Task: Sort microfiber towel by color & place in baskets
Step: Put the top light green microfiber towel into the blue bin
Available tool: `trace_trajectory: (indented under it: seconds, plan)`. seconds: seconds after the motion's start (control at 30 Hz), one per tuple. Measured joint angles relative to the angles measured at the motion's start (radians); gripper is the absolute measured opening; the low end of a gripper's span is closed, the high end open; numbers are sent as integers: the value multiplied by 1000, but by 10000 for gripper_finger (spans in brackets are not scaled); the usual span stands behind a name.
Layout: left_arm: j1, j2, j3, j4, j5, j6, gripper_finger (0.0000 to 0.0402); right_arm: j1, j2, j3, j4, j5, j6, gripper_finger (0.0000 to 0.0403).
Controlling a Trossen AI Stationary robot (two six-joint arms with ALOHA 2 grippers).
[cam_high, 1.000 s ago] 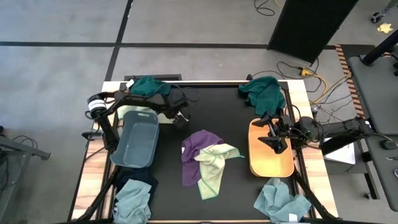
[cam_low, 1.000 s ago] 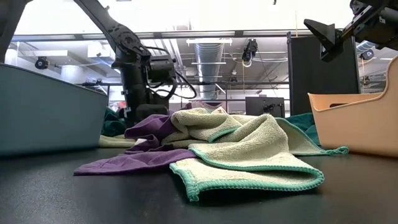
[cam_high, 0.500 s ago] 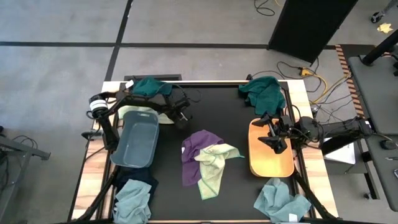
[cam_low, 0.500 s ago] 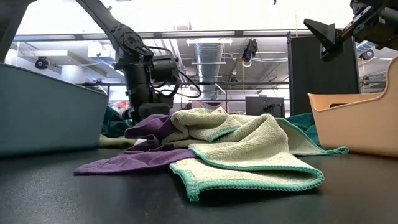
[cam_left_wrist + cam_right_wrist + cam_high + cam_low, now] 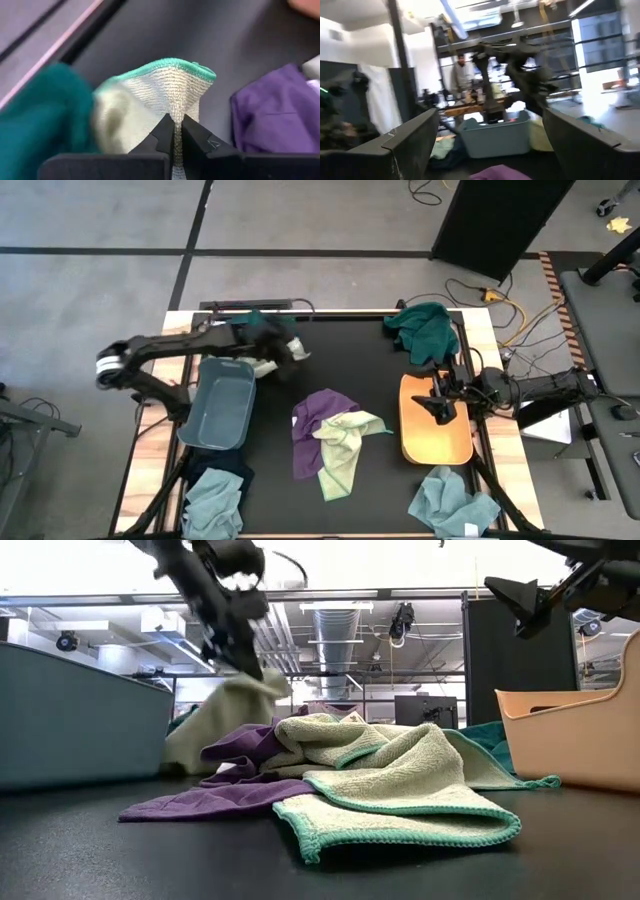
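My left gripper (image 5: 243, 658) is shut on a pale yellow-green microfiber towel (image 5: 222, 718) with a teal hem, above the table's far left beside the grey-blue basket (image 5: 218, 402). A dark teal towel (image 5: 40, 110) lies just behind it. A purple towel (image 5: 318, 420) and another pale yellow-green one (image 5: 345, 442) lie heaped at the table's middle. My right gripper (image 5: 437, 402) hangs open over the orange-tan basket (image 5: 435, 442) with nothing between its fingers. My left gripper pinches a bunched fold of the pale yellow-green towel (image 5: 176, 106) between its two fingertips, close to the teal hem. The fingers come from above, slanting down. The towel hangs slack below them, and its lower part (image 5: 190, 752) reaches down toward the table behind the purple towel.
Another dark teal towel (image 5: 425, 330) lies at the far right. Light blue-grey towels lie at the near left (image 5: 212, 505) and near right (image 5: 452, 502), the left one partly over a navy one (image 5: 218, 470). A person (image 5: 462, 75) stands in the room beyond.
My left gripper has shut on the pale yellow-green towel behind the grey-blue basket and gone up with it. The pinched part has risen off the table and the rest trails below. My right gripper has dropped slightly over the orange-tan basket.
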Motion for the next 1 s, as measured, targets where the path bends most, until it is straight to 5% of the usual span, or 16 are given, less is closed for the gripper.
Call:
trace_trajectory:
  seconds: [0.3, 0.57, 0.83, 1.0]
  plan:
    - [40, -307, 1, -96, -305, 86, 1, 0, 0, 0, 33, 68, 0, 350]
    - [92, -454, 2, -96, -578, 100, 1, 0, 9, 0, 27, 135, -25, 350]
    - [91, -488, 54, -75, -602, 143, 0, 1, 51, 0, 82, 135, -53, 350]
    - [90, -520, 188, -105, -512, 169, 0, 1, 51, 0, 99, 135, -29, 350]
